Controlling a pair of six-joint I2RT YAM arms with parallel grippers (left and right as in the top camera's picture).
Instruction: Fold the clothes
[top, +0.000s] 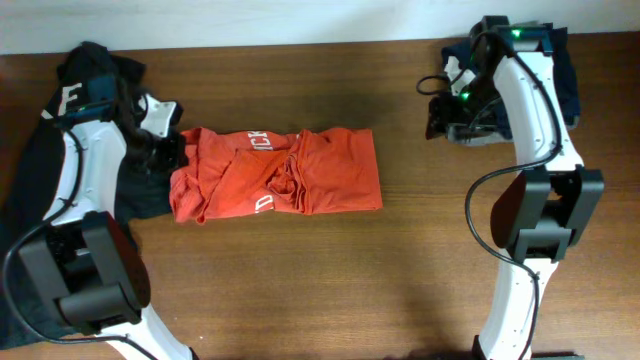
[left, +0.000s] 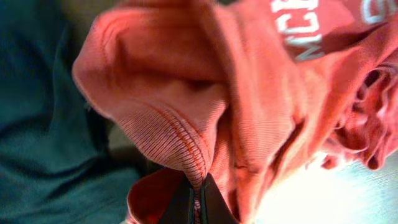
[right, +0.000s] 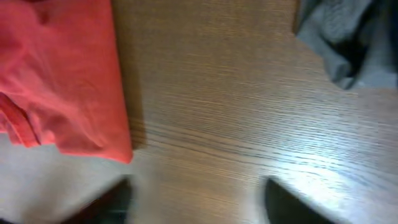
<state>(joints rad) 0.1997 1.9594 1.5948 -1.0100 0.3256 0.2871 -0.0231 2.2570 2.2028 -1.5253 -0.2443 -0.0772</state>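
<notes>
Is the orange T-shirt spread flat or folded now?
Folded roughly: the T-shirt lies as a bunched rectangle of overlapping layers; the left end effector pinches one hem.

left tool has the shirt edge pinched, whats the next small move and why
Probably lift the left tool slightly and carry its pinched edge rightward over the T-shirt. It is shut on the shirt's left side, the shirt lies bunched, and the right tool hangs open over the table, away from it.

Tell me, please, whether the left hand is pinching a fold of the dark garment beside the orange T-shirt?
Not quite: the left hand is pinching a fold of the orange T-shirt itself, not the dark garment beside it, as the left wrist view shows.
</notes>
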